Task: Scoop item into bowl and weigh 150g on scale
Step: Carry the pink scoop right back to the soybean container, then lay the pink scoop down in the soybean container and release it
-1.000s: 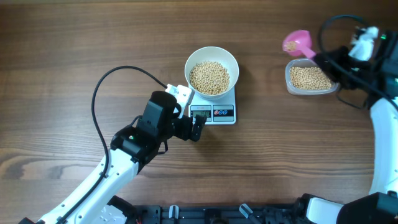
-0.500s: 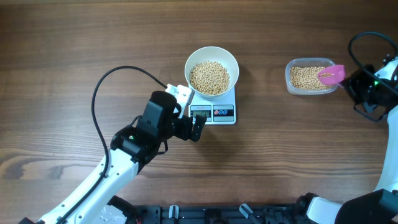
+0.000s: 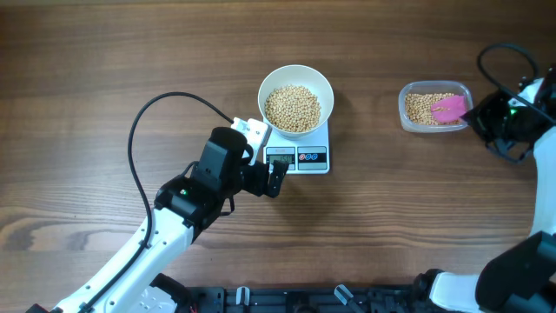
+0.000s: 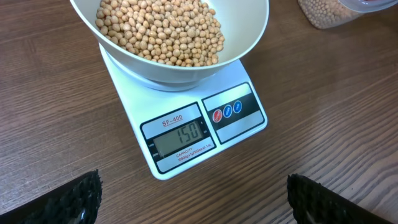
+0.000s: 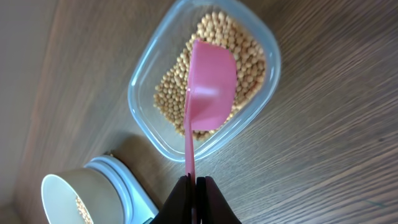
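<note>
A white bowl [image 3: 295,76] full of tan beans [image 3: 293,108] sits on the scale [image 4: 140,106] mid-tabletop. Its display [image 4: 180,134] reads 150, so the weighing appears done. The left hand [image 4: 194,199] hovers before the scale, released and empty. Far right, the right hand [image 5: 193,183] is clenched on a pink scoop [image 5: 210,87], whose seemingly empty cup lies over beans in a clear tub [image 5: 143,81]. Probably only parking the scoop remains.

Tan-yellow beans [image 3: 293,107], white bowl [image 3: 265,87], white scale [image 4: 130,93] with a grey display [image 4: 180,137]. Pink scoop [image 3: 450,108], and the table [image 3: 130,52] is brown wood grain
</note>
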You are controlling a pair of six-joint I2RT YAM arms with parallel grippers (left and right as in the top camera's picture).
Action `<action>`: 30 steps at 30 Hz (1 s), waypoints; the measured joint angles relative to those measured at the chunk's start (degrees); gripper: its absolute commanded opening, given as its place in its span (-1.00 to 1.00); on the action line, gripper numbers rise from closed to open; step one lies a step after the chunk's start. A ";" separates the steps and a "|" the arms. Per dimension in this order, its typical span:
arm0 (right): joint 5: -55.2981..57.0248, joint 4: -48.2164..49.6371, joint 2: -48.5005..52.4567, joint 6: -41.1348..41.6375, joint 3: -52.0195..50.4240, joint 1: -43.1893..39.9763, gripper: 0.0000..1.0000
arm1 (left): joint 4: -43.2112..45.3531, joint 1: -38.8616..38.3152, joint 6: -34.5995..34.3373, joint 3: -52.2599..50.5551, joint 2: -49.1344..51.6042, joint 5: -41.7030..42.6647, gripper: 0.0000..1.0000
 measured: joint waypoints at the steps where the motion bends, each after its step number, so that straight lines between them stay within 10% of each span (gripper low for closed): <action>1: -0.15 0.11 0.33 0.07 -0.02 0.37 -0.91 | 0.00 0.00 0.00 0.00 0.00 0.02 1.00; 14: -0.63 1.77 0.72 1.03 -0.02 1.27 -0.35 | 0.00 0.00 0.00 0.00 0.00 0.02 1.00; 23: -0.90 1.79 0.72 0.52 -0.02 1.25 0.34 | 0.02 0.00 0.00 0.00 0.00 0.02 1.00; 26: -1.03 1.73 0.72 -1.09 -0.02 1.20 0.99 | 0.00 0.00 0.00 0.00 0.00 0.02 1.00; 30: -1.01 1.22 0.48 -2.86 -0.02 0.87 1.00 | 0.00 0.00 0.00 0.00 0.00 0.02 1.00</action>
